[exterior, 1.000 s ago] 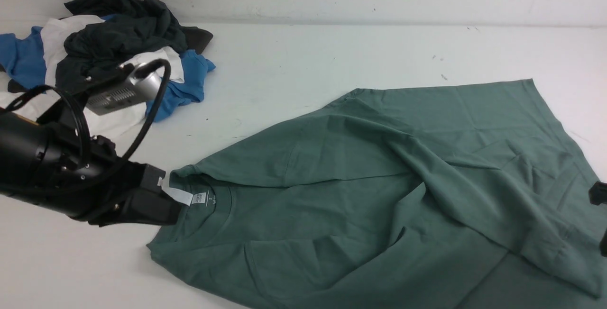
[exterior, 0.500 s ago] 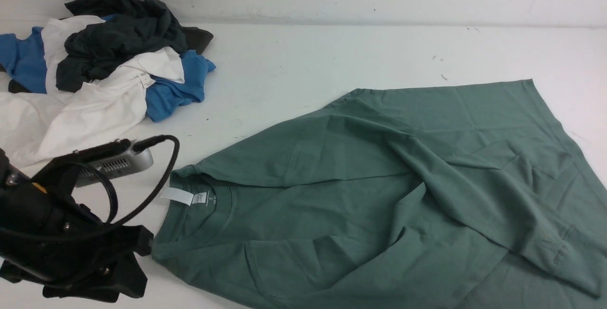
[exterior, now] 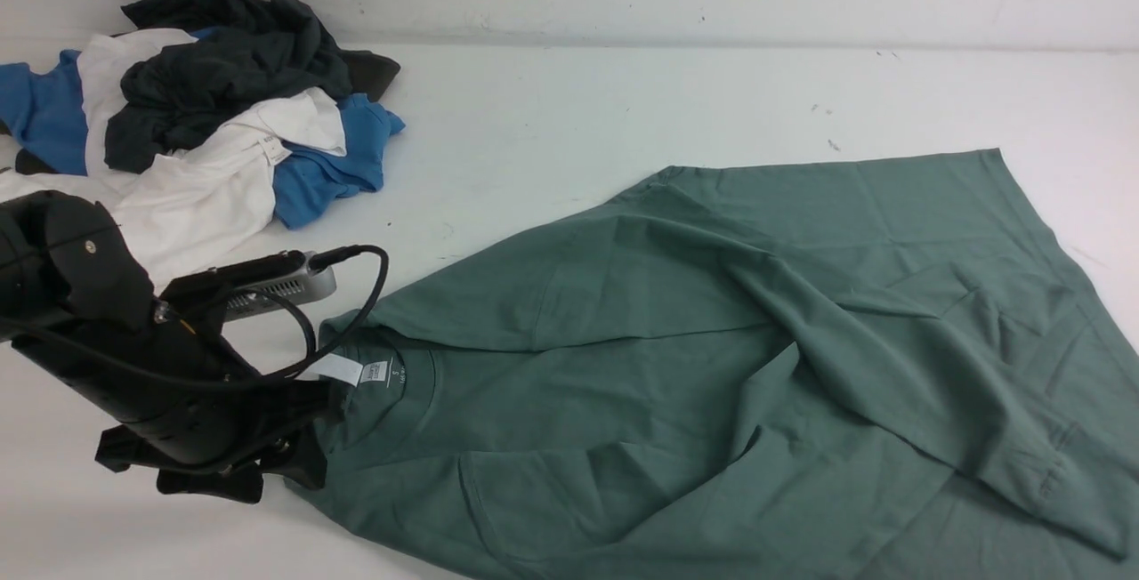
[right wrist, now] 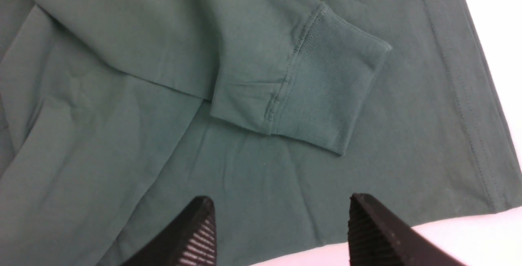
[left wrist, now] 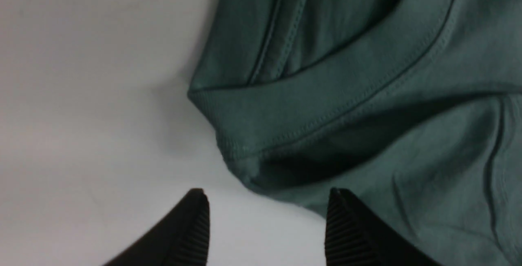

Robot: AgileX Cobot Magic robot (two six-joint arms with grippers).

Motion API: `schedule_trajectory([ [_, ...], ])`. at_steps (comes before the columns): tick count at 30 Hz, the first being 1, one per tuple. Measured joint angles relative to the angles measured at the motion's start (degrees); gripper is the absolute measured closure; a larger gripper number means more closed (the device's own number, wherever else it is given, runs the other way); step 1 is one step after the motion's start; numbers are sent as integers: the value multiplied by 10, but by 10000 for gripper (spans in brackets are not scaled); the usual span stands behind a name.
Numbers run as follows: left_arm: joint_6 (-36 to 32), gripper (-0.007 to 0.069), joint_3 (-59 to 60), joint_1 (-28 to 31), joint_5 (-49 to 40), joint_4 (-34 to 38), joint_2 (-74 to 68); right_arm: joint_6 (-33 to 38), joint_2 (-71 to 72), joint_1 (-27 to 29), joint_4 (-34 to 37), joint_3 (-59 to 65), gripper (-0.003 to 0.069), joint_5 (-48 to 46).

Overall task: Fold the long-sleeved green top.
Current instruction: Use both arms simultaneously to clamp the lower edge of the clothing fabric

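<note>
Sage-green knit long-sleeved top (exterior: 712,366) lies spread over the white surface's (exterior: 623,100) near right part. Left pincer (left wrist: 267,200), shut well above its ribbed collar (left wrist: 326,107) a second ago, now gapes empty beside it; right pincer (right wrist: 281,205) hangs wide, empty, near the ribbed cuff (right wrist: 322,94).

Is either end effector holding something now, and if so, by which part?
Nothing is held. The left end effector is open near the collar of the green top; the right end effector is open near its sleeve cuff.
</note>
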State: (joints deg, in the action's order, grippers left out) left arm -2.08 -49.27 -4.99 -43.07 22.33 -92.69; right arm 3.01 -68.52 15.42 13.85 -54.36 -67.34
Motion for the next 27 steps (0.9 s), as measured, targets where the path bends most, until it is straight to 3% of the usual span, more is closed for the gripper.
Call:
schedule_trajectory([
  [11,-3,273,0,-3,26,19,-49,1,0,0,0,0,365,27],
  [16,-18,441,0,-6,29,21,-50,1,0,0,2,0,419,29],
  [18,-18,557,0,-5,29,21,-50,1,0,0,2,0,438,29],
  [24,-21,605,0,38,22,32,-45,1,0,-6,3,0,459,27],
  [27,-33,605,-2,113,17,32,-28,2,0,-32,2,1,459,27],
])
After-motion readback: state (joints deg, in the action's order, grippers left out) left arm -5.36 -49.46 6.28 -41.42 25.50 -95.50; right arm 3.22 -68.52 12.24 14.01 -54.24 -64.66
